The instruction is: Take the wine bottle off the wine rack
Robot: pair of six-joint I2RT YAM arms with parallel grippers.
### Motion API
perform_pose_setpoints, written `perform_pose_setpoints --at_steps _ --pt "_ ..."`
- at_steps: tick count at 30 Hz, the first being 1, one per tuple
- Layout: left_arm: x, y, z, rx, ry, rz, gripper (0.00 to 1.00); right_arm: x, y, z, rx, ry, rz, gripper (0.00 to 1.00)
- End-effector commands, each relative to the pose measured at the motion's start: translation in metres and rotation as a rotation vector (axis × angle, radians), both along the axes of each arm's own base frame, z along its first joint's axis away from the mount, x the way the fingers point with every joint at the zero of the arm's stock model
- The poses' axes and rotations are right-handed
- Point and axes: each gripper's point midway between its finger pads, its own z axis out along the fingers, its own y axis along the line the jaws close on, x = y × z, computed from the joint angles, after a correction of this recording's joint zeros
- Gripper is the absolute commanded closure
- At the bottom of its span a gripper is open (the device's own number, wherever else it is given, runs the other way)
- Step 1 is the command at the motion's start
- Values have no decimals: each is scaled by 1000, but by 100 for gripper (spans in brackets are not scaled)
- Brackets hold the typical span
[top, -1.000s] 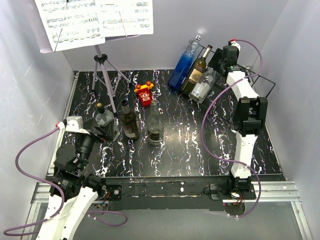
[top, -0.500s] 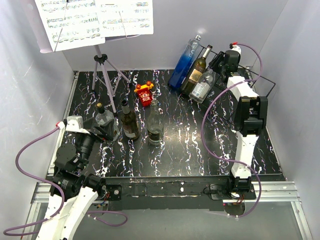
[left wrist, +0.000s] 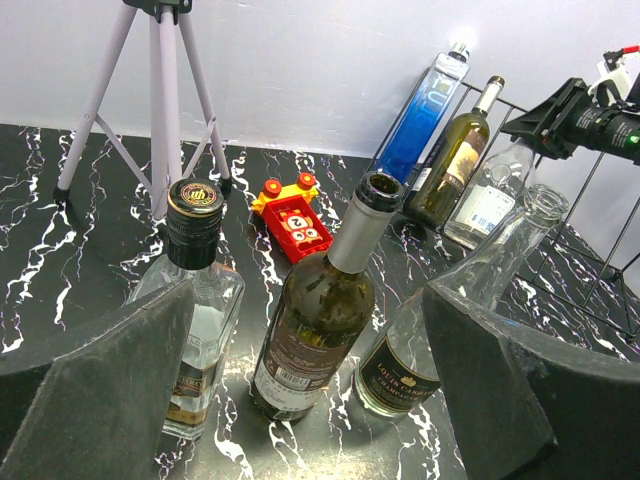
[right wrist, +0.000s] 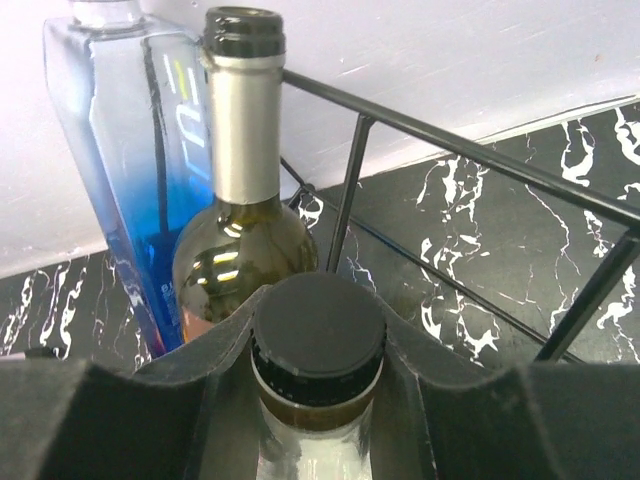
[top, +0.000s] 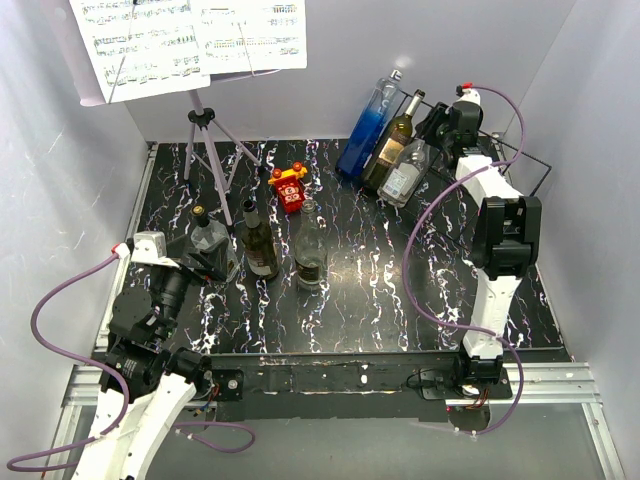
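Note:
The black wire wine rack (top: 512, 158) stands at the back right. Three bottles lean on it: a blue bottle (top: 368, 125), an olive-green wine bottle (top: 392, 143) and a clear bottle with a black cap (top: 408, 172). My right gripper (top: 441, 124) is at the top of the clear bottle. In the right wrist view its jaws (right wrist: 318, 332) hug both sides of the black cap and neck (right wrist: 318, 345), with the green bottle (right wrist: 243, 200) and blue bottle (right wrist: 130, 150) just beyond. My left gripper (left wrist: 300, 400) is open and empty at the near left.
Three upright bottles stand at left centre: a square clear one (top: 210, 243), a dark one (top: 258, 240) and a clear one (top: 309, 250). A red toy (top: 288, 186) lies behind them. A tripod music stand (top: 205, 130) stands at the back left.
My right wrist has shifted slightly up and toward the front and right over the rack. The bottles on the rack and the left arm have not visibly moved.

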Motion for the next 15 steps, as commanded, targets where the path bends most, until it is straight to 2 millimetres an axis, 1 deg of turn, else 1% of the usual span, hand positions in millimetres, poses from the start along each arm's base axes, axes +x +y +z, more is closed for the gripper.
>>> perform_pose_setpoints --at_steps 1,3,6,10,15 --pt "-1 0 4 3 -14 -3 2 -13 -8 115 -48 -272 -7 99" --pt "0 -1 3 6 -8 -6 2 -20 -6 123 -74 -308 14 99" --pt "1 -1 3 6 -7 -6 2 -31 2 141 -102 -389 63 99" --pt "3 -2 0 12 5 -3 2 -43 13 161 -110 -458 130 99" --pt "3 -1 -2 17 10 2 2 -58 26 179 -121 -533 193 99"
